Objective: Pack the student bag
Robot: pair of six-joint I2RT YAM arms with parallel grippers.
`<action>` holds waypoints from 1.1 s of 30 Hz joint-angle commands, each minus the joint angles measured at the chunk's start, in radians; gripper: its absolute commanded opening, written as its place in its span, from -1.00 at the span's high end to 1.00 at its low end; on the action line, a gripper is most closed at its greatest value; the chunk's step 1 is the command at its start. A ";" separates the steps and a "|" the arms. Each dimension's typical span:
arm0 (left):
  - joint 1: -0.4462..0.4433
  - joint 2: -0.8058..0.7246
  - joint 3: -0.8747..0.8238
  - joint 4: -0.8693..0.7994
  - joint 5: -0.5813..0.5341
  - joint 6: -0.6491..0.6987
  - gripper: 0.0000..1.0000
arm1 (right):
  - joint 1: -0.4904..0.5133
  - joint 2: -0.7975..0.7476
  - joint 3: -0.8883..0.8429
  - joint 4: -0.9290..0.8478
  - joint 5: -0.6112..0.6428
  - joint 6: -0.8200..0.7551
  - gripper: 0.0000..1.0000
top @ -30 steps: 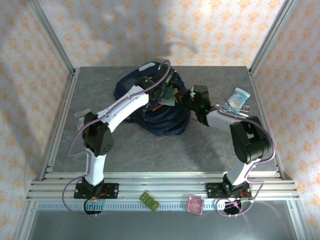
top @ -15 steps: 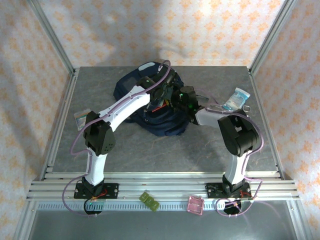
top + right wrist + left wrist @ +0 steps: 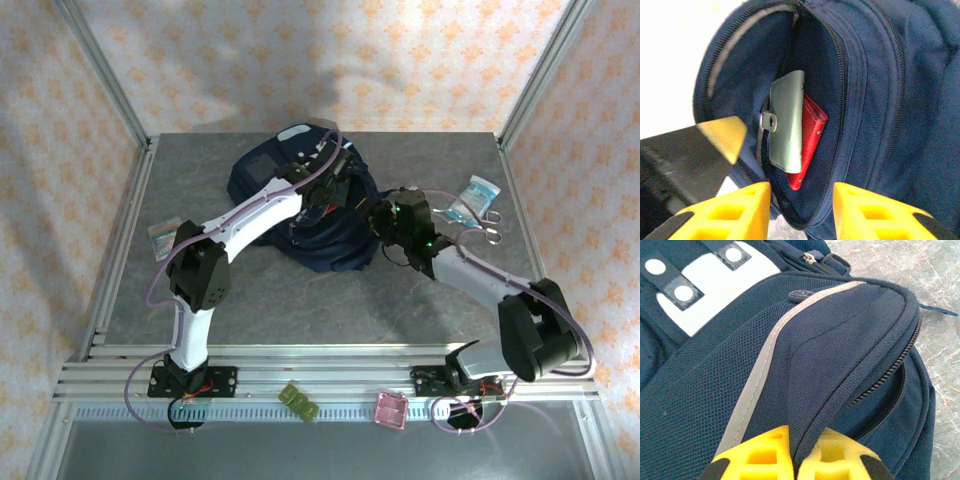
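Note:
The navy student bag (image 3: 258, 178) lies at the back middle of the table. My left gripper (image 3: 796, 442) is shut on a fold of its fabric beside the pale grey stripe (image 3: 757, 375), holding the pocket mouth up. In the top view the left gripper (image 3: 333, 190) sits over the bag. My right gripper (image 3: 802, 197) stands open just outside the pocket, nothing between its fingers. Inside the open pocket stand a pale green case (image 3: 787, 125) and a red case (image 3: 812, 131). From above, the right gripper (image 3: 380, 214) is at the bag's right edge.
A blue-and-white packet (image 3: 473, 193) and scissors (image 3: 489, 224) lie at the back right. A small card (image 3: 160, 235) rests at the left. A green piece (image 3: 298, 403) and a pink piece (image 3: 390, 410) sit on the front rail.
My right gripper carried a pale green case into the bag's pocket, opened, and drew back to the right without it. The left gripper kept its hold on the bag.

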 commanded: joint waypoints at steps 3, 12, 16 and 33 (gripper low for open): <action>-0.004 -0.098 -0.119 0.125 0.081 -0.077 0.37 | -0.010 -0.056 -0.062 -0.085 0.060 -0.085 0.27; 0.025 -0.417 -0.529 0.302 0.013 -0.201 -0.11 | 0.017 -0.106 -0.094 -0.109 0.084 -0.160 0.25; 0.074 -0.521 -0.702 0.366 0.002 -0.267 -0.19 | 0.046 -0.108 -0.078 -0.091 0.065 -0.222 0.24; 0.295 -0.413 -0.807 0.611 0.210 -0.314 -0.28 | 0.094 0.030 0.004 -0.023 -0.014 -0.258 0.24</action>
